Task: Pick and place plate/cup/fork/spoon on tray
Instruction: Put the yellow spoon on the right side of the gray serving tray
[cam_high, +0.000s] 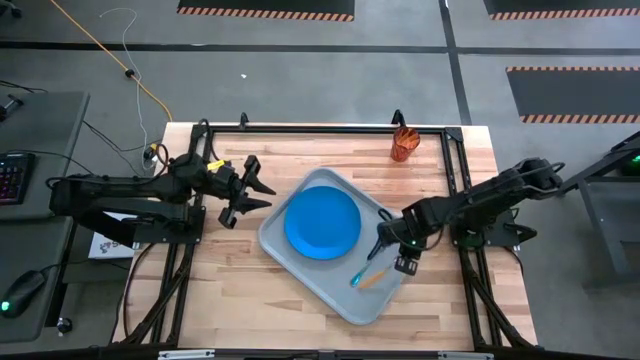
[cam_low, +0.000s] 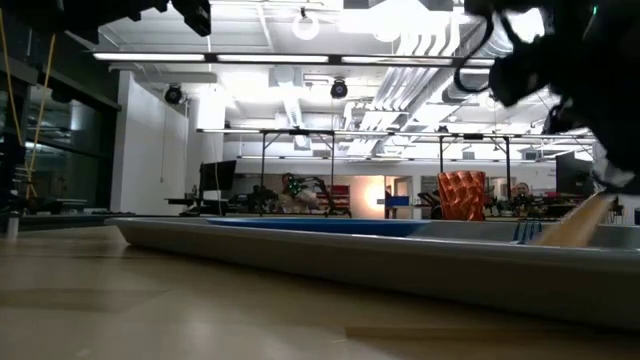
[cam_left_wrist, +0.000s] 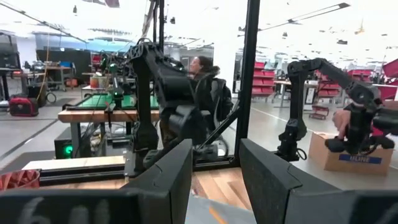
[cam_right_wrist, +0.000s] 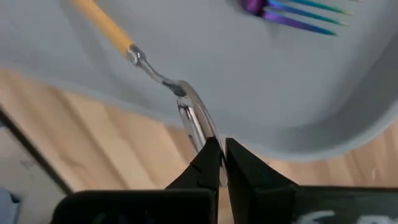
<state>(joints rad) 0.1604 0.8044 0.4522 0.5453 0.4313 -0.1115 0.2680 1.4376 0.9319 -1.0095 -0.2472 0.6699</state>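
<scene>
Spoon (cam_right_wrist: 186, 106) bowl pinched — right end effector (cam_right_wrist: 219, 163) closed

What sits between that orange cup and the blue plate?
Nothing loose: the high view shows bare wooden table from the cup to the tray rim, then bare tray floor up to the plate.

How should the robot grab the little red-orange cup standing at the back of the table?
The translucent red-orange cup stands upright and alone on the wooden table, outside the pale grey tray. Probably best: come from above or the side and pinch across its narrow round wall near the rim.
</scene>
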